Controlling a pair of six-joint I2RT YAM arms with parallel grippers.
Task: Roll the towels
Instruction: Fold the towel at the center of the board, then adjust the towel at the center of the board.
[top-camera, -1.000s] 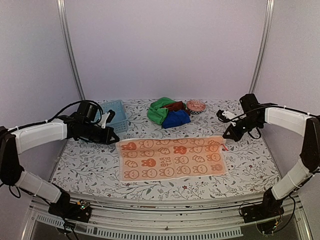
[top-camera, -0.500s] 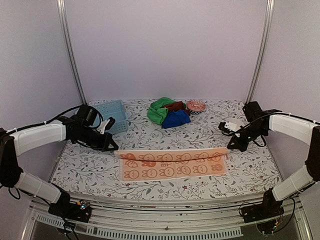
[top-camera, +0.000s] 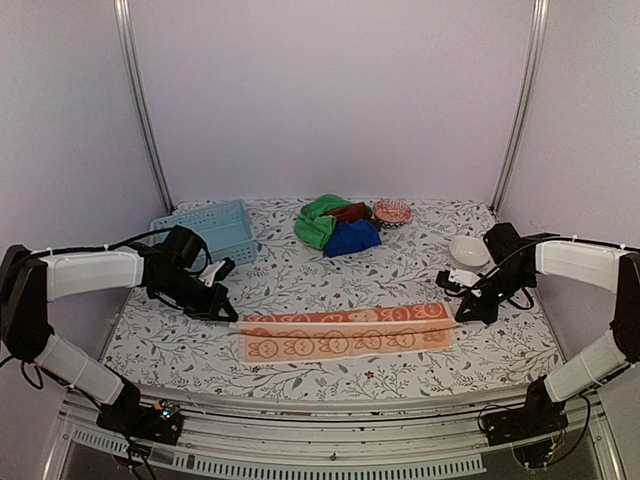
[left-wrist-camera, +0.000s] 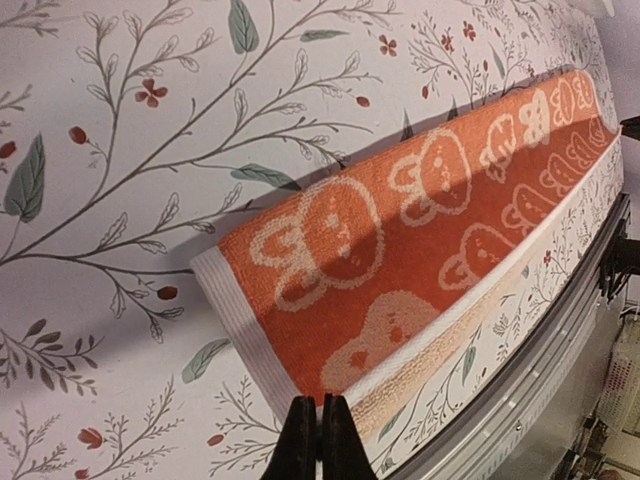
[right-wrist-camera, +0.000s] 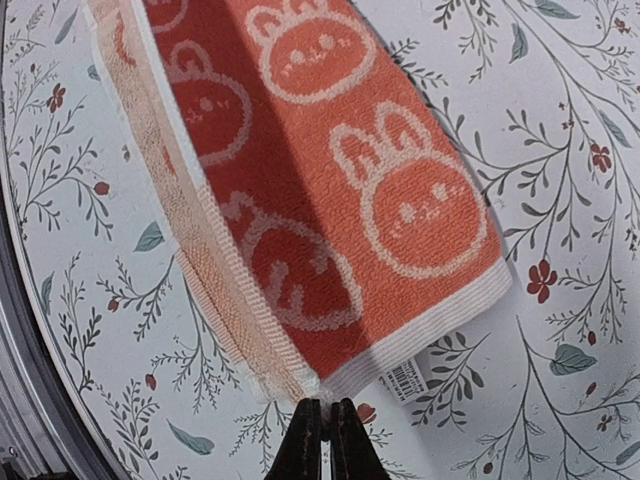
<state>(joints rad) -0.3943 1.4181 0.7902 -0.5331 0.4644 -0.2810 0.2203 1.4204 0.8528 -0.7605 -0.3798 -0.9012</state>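
Note:
The orange towel (top-camera: 345, 333) with a cream rabbit pattern lies folded over itself as a long strip across the front of the table. My left gripper (top-camera: 232, 318) is shut on its left corner, low over the table. My right gripper (top-camera: 460, 314) is shut on its right corner. In the left wrist view the shut gripper (left-wrist-camera: 320, 440) pinches the upper layer of the towel (left-wrist-camera: 400, 230). In the right wrist view the gripper (right-wrist-camera: 327, 440) pinches the corner of the towel (right-wrist-camera: 350, 170) next to its label. The green (top-camera: 317, 222), deep blue (top-camera: 352, 239) and rust-brown (top-camera: 350, 211) towels lie heaped at the back.
A light blue slotted basket (top-camera: 215, 228) stands at the back left, behind my left arm. A small white bowl (top-camera: 468, 250) sits near my right arm. A red patterned bowl (top-camera: 392, 212) sits beside the towel heap. The metal front rail (left-wrist-camera: 520, 400) runs close to the towel's near edge.
Both grippers have pulled the towel's far edge toward the near edge and lowered it. The flat towel is now folded into a narrower strip. The white bowl has come into sight.

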